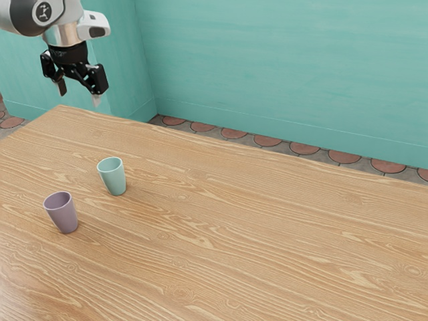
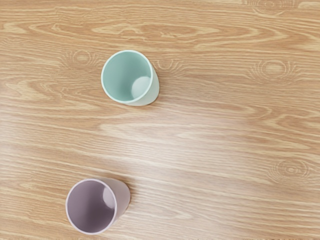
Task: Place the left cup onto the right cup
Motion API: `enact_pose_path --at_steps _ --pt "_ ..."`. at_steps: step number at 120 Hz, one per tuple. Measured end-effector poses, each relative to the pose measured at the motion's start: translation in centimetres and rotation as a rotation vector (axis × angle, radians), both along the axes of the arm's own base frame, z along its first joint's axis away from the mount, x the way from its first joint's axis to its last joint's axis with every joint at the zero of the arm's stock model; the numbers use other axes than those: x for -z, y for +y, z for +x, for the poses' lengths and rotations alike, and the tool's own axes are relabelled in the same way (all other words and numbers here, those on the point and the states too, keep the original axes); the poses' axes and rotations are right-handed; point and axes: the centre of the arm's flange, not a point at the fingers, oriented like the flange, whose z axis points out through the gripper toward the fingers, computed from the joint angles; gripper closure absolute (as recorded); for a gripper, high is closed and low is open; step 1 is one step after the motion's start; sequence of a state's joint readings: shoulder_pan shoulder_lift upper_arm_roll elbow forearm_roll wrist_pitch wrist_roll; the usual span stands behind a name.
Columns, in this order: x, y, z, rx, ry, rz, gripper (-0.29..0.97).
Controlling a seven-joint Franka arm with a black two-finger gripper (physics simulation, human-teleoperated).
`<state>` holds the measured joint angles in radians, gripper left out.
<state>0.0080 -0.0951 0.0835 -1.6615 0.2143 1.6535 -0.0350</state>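
**Operator:** What's the setting?

**Spotter:** A pale wooden table [image 1: 267, 234] stands before a teal wall [image 1: 281, 67], with red-brown floor tiles [image 1: 267, 141] along the wall's foot. Your gripper [image 1: 79, 93] hangs high over the table's far corner, at the exterior view's left. Its fingers [image 1: 61, 85] are spread wide and hold nothing, and it is well apart from both cups.

**Operator:** And the cups?

**Spotter:** Both stand upright with their mouths up, near each other but not touching. The purple cup [image 1: 61, 211] is toward the exterior view's left. The green cup [image 1: 112, 175] is toward its right and a little farther back. Your wrist camera looks down into both.

**Operator:** Which one do I take?

**Spotter:** I'd take the purple cup as the one to lift, since nothing has been grasped yet. Centre your hand over its mouth and keep the fingers wide until they pass either side of the wall. Close below the rim, where the widening wall should help it hold. Come down from the side away from the green cup so you don't nudge it. Lift well above the green cup's rim before you cross over, and keep the purple cup upright so it settles straight in.
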Motion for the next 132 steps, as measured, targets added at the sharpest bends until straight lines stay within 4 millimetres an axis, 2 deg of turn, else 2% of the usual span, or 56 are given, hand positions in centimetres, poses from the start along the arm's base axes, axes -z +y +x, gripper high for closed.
enact_pose_path --at_steps 42,59,90,108,132 --pt "0.7 -0.1 -0.3 0.002 0.015 -0.004 0.00" --pt "1.2 0.2 -1.2 -0.004 0.028 -0.012 0.00" --pt "4.0 1.0 -2.2 -0.020 0.091 -0.025 0.00" --pt "5.1 2.0 -2.6 -0.044 0.115 -0.046 0.00" --pt "7.1 5.5 -4.1 -0.127 0.172 -0.091 0.00"
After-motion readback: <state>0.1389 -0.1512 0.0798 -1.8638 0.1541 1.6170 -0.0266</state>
